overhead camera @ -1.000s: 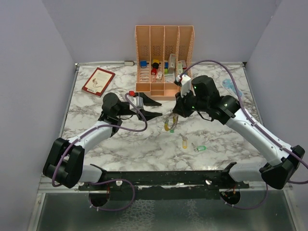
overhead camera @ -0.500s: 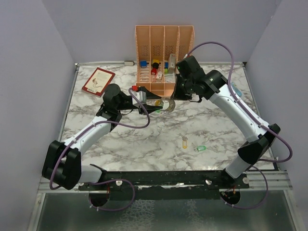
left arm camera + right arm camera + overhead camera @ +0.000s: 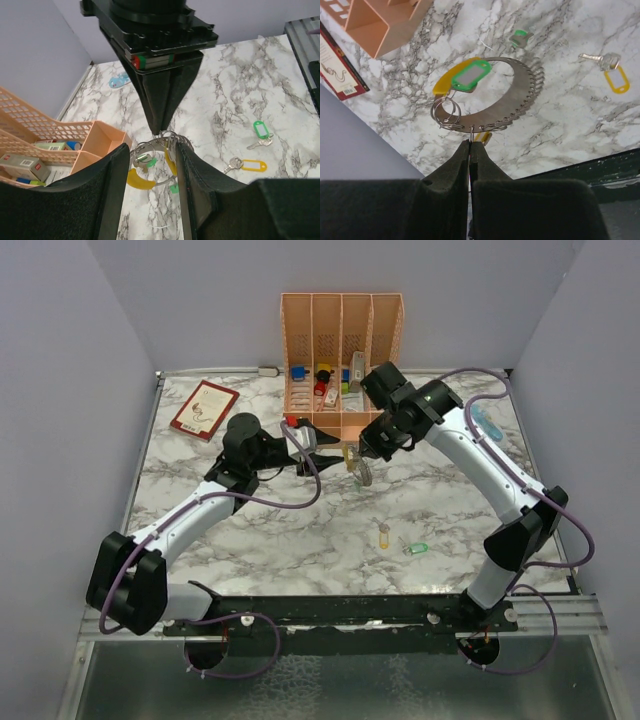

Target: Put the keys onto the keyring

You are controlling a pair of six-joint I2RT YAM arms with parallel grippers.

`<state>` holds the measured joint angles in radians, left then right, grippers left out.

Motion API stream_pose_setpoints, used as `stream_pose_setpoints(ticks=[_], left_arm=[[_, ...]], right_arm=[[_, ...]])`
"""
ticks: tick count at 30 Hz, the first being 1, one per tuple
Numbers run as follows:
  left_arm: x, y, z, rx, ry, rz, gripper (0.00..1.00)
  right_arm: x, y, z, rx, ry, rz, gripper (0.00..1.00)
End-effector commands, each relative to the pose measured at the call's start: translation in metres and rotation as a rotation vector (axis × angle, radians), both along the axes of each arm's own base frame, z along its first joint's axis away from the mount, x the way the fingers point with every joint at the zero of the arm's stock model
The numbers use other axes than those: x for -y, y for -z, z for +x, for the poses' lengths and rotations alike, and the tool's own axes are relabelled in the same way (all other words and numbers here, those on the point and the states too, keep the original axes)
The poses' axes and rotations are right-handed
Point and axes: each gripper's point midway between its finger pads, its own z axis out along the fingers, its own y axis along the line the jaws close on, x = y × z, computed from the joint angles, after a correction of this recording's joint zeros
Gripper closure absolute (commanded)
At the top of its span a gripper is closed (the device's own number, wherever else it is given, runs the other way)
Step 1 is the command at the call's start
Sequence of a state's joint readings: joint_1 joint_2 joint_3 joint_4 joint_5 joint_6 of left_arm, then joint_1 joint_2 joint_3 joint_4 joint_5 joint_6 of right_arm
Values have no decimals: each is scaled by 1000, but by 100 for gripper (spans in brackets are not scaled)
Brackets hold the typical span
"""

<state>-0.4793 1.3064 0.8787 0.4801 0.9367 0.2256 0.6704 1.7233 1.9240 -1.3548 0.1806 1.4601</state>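
The right gripper (image 3: pixel 469 142) is pressed together on a thin wire loop at the near edge of the keyring (image 3: pixel 516 95), which hangs from its tips over the table (image 3: pixel 560 130). A green tag (image 3: pixel 472 76) and a yellow tag (image 3: pixel 444 86) sit on the ring, across its opening from the fingertips. The left gripper (image 3: pixel 152 148) stands spread, its fingertips close to the ring; I cannot tell whether either pad touches the metal.

Just behind the pair runs the front edge of the orange organizer (image 3: pixel 340 340), so there is little room that way. Toward the arm bases the table lies open, with a loose yellow key (image 3: pixel 383 536) and a loose green key (image 3: pixel 416 548) well apart from the ring. The book (image 3: pixel 204 409) lies well beyond the left gripper, near the table's far edge.

A second ago the ring hung nearer the bases. It has since been carried back toward the organizer, and the left gripper has shifted a little the same way. Both loose keys have stayed where they were.
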Motion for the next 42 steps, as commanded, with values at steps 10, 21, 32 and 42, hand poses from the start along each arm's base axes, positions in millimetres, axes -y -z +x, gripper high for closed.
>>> stream_pose_setpoints(ticks=[10, 21, 32, 42], left_arm=[[10, 57, 2, 35, -49, 140, 58], [14, 65, 10, 232, -123, 218, 60], [10, 67, 18, 266, -170, 236, 100], [7, 71, 12, 271, -146, 272, 100]], right_arm=[[-20, -13, -2, -69, 188, 204, 99], [-26, -16, 2, -57, 189, 243, 99], [-28, -16, 2, -40, 179, 269, 99], [-25, -20, 3, -24, 194, 273, 99]])
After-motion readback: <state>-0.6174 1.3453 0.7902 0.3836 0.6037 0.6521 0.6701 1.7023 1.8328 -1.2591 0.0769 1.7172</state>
